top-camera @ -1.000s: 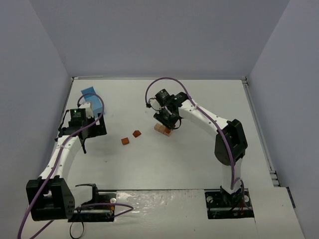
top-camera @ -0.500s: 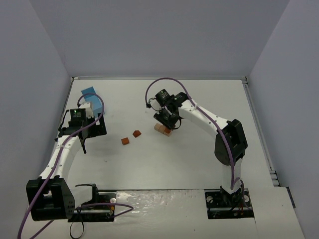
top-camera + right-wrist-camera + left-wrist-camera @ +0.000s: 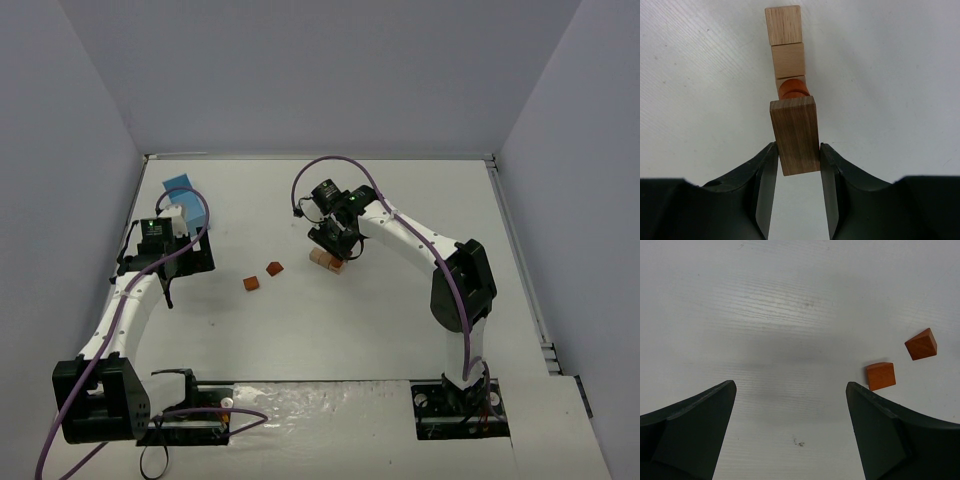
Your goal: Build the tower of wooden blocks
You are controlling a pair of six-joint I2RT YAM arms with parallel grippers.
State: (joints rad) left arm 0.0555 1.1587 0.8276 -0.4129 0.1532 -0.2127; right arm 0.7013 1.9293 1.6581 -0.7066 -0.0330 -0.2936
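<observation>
Near the middle of the desk (image 3: 380,320) the right tool (image 3: 798,150) pinches a brown wooden block (image 3: 795,132) over a reddish round piece (image 3: 794,89) ending a row of tan blocks (image 3: 784,25), while the left tool (image 3: 790,387) hangs spread, two reddish-brown blocks (image 3: 880,376) lying at its right.

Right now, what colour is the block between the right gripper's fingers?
Brown wood block, clearest in the right wrist view.

Dark brown rectangular wooden block (image 3: 795,135): visible grain, matt. Light tan wooden cubes (image 3: 784,25) at 12 o'clock: raw, grainy. Orange-red blocks (image 3: 880,376): smooth coat. White table (image 3: 790,300): finely ribbed, matt.
</observation>
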